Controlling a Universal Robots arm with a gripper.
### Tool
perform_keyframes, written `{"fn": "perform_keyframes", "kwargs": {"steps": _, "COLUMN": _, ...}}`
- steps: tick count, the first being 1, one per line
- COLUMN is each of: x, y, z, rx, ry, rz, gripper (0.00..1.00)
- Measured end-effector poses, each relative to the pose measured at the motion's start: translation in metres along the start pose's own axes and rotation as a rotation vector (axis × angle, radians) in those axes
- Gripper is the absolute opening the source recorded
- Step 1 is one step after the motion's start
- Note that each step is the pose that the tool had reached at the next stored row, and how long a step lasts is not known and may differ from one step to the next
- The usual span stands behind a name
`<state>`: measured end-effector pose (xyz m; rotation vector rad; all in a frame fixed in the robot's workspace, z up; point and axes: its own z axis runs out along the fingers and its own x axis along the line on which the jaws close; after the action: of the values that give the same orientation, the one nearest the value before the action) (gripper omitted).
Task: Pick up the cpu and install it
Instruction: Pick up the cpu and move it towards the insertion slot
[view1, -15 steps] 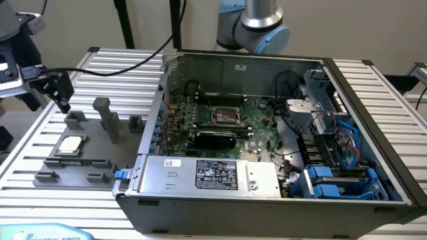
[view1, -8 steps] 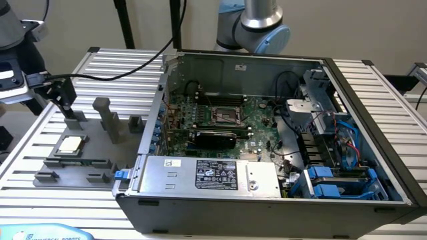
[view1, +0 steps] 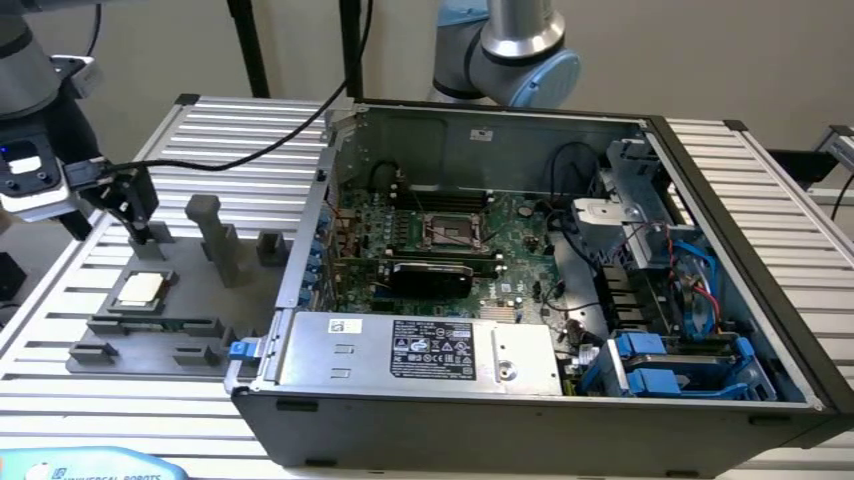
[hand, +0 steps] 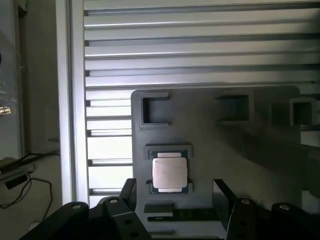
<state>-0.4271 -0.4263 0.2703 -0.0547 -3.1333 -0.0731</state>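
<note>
The cpu (view1: 140, 289), a small silver square with a thin tan-green rim, lies flat in a recess of the grey fixture plate (view1: 187, 345) on the exterior view's left. My gripper (view1: 130, 212) hangs above and just behind it, apart from it. In the wrist view the cpu (hand: 170, 173) sits in its pocket on the fixture plate (hand: 235, 150). The gripper (hand: 174, 189) is open there, its black fingers (hand: 128, 192) standing either side of the cpu with nothing held. The black-framed motherboard socket (view1: 451, 232) lies inside the open computer case.
The open computer case (view1: 534, 400) fills the exterior view's middle and right, with a power supply (view1: 414, 348), cables and blue drive brackets (view1: 667, 365). Grey upright fixture blocks (view1: 214, 235) stand beside the cpu. Everything rests on a slatted aluminium table (view1: 227, 120).
</note>
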Motion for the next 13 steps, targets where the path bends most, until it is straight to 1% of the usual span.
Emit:
{"fn": "perform_keyframes", "kwargs": {"steps": 5, "x": 0.0, "y": -0.0005, "z": 0.0091, "rx": 0.0002, "ry": 0.0012, "rz": -0.026, "gripper": 0.71}}
{"fn": "perform_keyframes", "kwargs": {"steps": 13, "x": 0.0, "y": -0.0018, "z": 0.0236, "rx": 0.0003, "ry": 0.0014, "rz": -0.03, "gripper": 0.71}}
